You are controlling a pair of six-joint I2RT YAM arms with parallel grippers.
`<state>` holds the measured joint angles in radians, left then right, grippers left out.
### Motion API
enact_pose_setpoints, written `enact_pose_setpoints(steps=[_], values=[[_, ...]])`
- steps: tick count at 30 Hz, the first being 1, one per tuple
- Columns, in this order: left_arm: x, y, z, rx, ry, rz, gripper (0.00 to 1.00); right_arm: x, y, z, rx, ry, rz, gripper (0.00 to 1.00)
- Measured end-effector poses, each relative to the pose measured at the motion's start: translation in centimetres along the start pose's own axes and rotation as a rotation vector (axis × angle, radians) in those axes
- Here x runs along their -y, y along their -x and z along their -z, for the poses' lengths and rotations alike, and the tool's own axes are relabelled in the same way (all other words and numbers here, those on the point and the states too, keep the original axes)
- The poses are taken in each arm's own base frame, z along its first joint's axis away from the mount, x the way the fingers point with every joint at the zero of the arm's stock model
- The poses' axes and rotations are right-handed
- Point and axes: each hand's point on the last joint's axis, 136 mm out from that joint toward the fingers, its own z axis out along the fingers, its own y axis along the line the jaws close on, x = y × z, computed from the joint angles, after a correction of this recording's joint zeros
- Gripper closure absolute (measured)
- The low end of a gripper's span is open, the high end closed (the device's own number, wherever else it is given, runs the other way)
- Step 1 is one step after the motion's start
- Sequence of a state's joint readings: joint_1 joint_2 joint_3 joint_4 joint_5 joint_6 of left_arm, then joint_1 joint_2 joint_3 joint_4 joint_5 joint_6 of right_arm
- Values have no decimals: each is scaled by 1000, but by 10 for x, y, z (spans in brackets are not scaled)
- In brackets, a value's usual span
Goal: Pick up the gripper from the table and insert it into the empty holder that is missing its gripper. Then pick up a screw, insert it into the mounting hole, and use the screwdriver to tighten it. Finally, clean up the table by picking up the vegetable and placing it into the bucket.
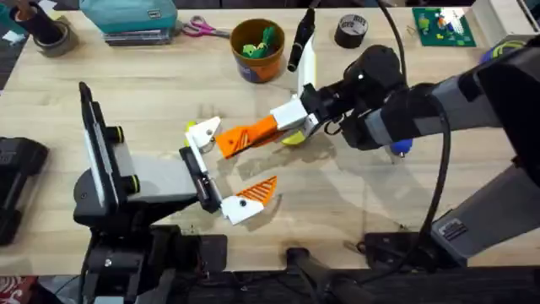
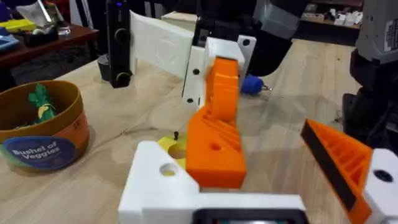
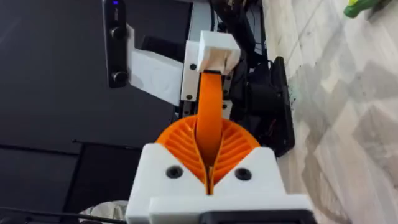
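- The small orange tip (image 1: 250, 133) is clamped in the right tool (image 1: 287, 123), above the worktop (image 1: 152, 93).
- It is held against the white holder (image 1: 202, 134) on the left tool (image 1: 221, 173), whose two sides are held apart.
- The tip looks light, hard and smooth, with ribs on one face.
- It is best gripped by its flat sides.
- The round pot (image 1: 257, 49) is farther back.

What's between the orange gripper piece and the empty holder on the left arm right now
Nothing visible. The right gripper is shut on the gripper, whose end already meets the holder on the left arm, with no object between them.
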<state>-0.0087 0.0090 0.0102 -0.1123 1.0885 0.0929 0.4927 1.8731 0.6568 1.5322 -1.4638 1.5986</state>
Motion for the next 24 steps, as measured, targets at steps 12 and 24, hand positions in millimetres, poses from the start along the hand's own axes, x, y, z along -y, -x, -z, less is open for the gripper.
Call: enact_pose_setpoints(steps=[12,24], values=[[0,0,0,0,0,0,15,-2,3,0,1,1,9,993],[0,0,0,0,-1,0,16,1,3,0,1,-2,-22,993]])
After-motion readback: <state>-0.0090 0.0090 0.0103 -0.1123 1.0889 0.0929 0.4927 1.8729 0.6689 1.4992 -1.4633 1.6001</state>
